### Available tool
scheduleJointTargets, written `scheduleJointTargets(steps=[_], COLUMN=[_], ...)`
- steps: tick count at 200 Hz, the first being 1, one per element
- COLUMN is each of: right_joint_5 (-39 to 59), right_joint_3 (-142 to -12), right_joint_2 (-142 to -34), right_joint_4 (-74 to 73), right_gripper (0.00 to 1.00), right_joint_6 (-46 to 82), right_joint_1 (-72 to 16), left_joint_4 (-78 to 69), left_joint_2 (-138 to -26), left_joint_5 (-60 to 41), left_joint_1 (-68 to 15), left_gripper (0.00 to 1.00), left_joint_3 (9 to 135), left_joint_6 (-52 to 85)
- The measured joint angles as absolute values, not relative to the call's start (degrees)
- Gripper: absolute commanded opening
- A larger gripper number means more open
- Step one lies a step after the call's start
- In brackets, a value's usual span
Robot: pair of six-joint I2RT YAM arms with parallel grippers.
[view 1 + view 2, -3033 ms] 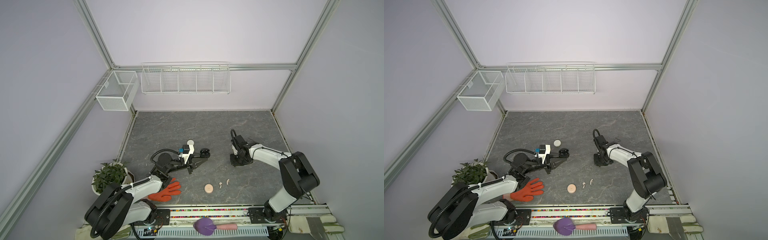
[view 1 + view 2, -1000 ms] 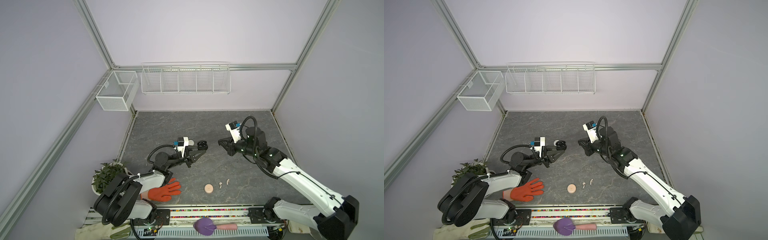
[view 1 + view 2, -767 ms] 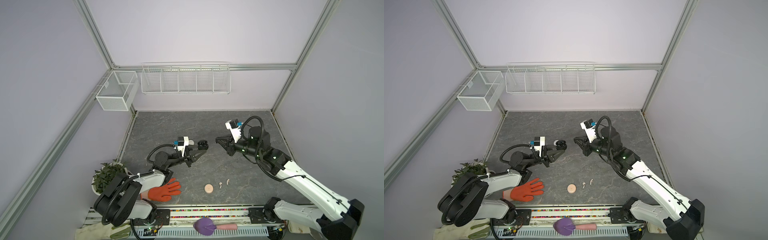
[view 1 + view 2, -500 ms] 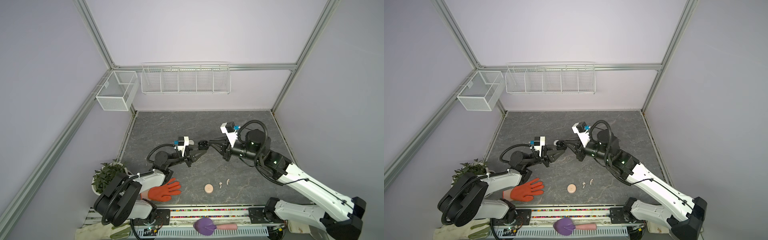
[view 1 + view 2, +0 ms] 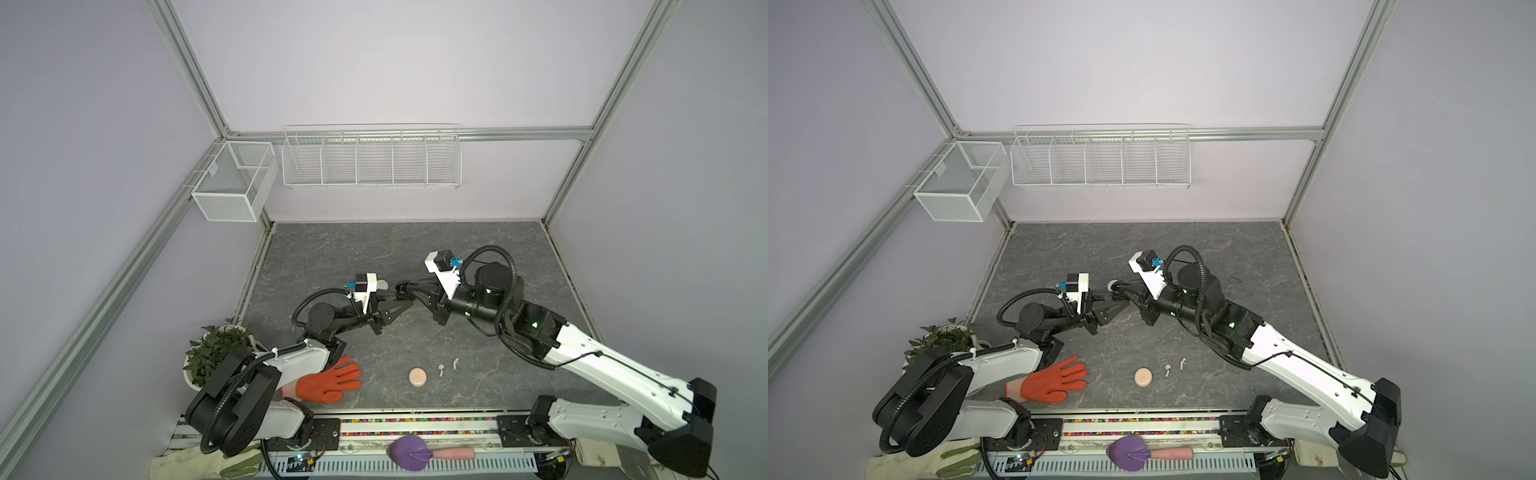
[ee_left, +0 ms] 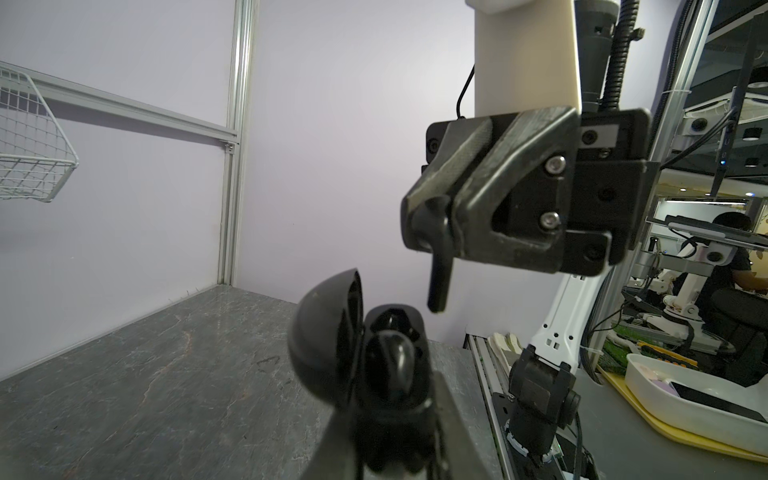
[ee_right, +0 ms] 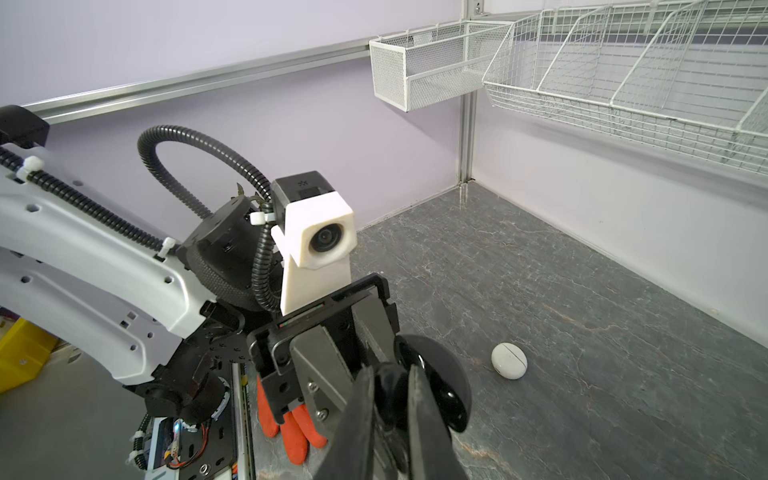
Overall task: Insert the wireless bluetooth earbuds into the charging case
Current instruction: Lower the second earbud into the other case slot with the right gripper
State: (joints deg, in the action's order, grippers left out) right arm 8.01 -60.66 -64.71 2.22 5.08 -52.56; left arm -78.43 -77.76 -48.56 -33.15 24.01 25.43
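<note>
**Black earbud poised over open case**

At the centre of both top views, the right gripper (image 6: 436,226) pinches a black earbud (image 6: 438,274), stem pointing down. It hangs just above the open black charging case (image 6: 328,349), which the left gripper (image 6: 390,401) clamps over the grey table (image 5: 478,241). Lower in frame, pale pink earbuds (image 5: 456,363) lie beside a pink puck (image 5: 417,377). A white puck (image 5: 1112,285) rests close by the gripper tips.

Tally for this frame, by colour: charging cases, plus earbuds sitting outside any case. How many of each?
black case: 1
white case: 1
pink case: 1
pale pink earbuds: 2
black earbud: 1
Total: 6
</note>
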Motion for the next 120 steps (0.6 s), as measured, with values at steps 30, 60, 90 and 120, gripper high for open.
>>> scheduleJointTargets(steps=[30, 60, 90, 120], right_joint_5=[7.7, 7.4, 7.3, 7.3], right_joint_3=[-60.7, -60.7, -60.7, -60.7], right_joint_2=[-64.8, -65.0, -65.7, -65.9], right_joint_4=[2.2, 2.1, 2.0, 2.0], right_gripper=[0.08, 0.08, 0.07, 0.07], right_joint_6=[5.1, 5.1, 5.2, 5.6], right_joint_1=[-52.6, -52.6, -52.6, -52.6], left_joint_4=[-78.6, -78.6, -78.6, -78.6], left_joint_2=[-77.8, -77.8, -77.8, -77.8], left_joint_5=[-48.8, -49.0, -48.9, -48.9], left_joint_1=[-33.1, -33.1, -33.1, -33.1], left_gripper=[0.0, 0.0, 0.0, 0.0], left_joint_3=[24.0, 24.0, 24.0, 24.0], left_joint_6=[25.4, 25.4, 25.2, 25.1])
